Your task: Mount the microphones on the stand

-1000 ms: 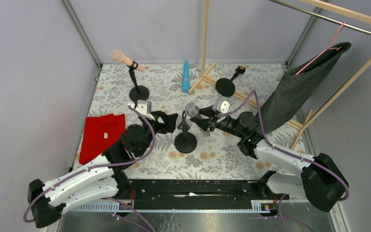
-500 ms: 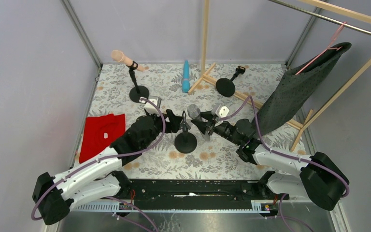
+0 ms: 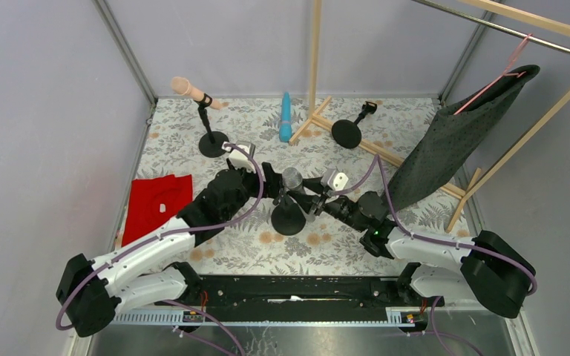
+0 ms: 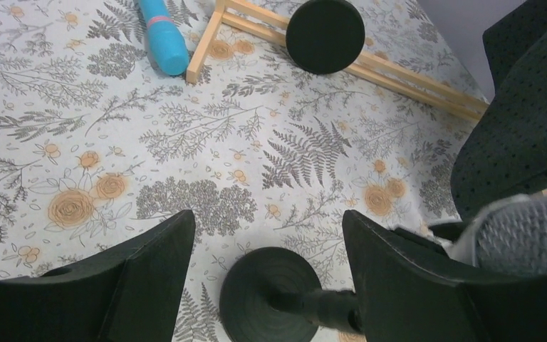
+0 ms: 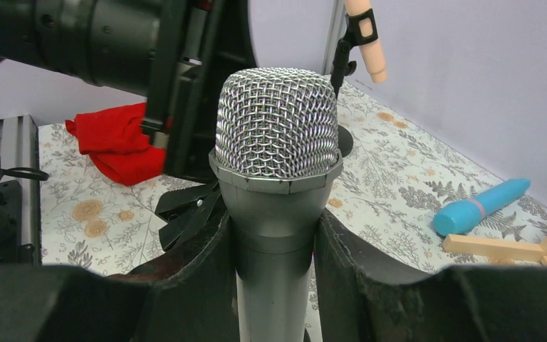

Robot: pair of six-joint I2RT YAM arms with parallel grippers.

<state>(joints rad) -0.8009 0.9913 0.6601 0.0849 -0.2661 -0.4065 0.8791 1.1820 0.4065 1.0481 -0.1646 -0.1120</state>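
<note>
My right gripper point(image 3: 309, 197) point(image 5: 274, 239) is shut on the body of the silver-grey microphone point(image 3: 292, 178) point(image 5: 276, 142) and holds it upright at the middle stand point(image 3: 288, 220), with its black clip point(image 5: 185, 212) just left of my fingers. My left gripper point(image 3: 273, 187) point(image 4: 267, 228) is open, with the stand's pole point(image 4: 325, 305) between its fingers, close to the right one, above the round base point(image 4: 267, 299). The peach-pink microphone point(image 3: 185, 87) point(image 5: 367, 39) sits clipped on the back-left stand point(image 3: 213, 144). The cyan-blue microphone point(image 3: 286, 116) point(image 4: 162, 34) point(image 5: 481, 206) lies on the cloth at the back.
A third black stand point(image 3: 346, 133) point(image 4: 325, 25) stands at the back right beside a wooden pole frame point(image 3: 314, 59). A red cloth point(image 3: 156, 208) point(image 5: 117, 142) lies at the left. A dark garment point(image 3: 453, 144) hangs on a rack at the right.
My left gripper has come down until it straddles the middle stand's pole. My right gripper has hardly moved and still holds the silver-grey microphone by the stand's clip.
</note>
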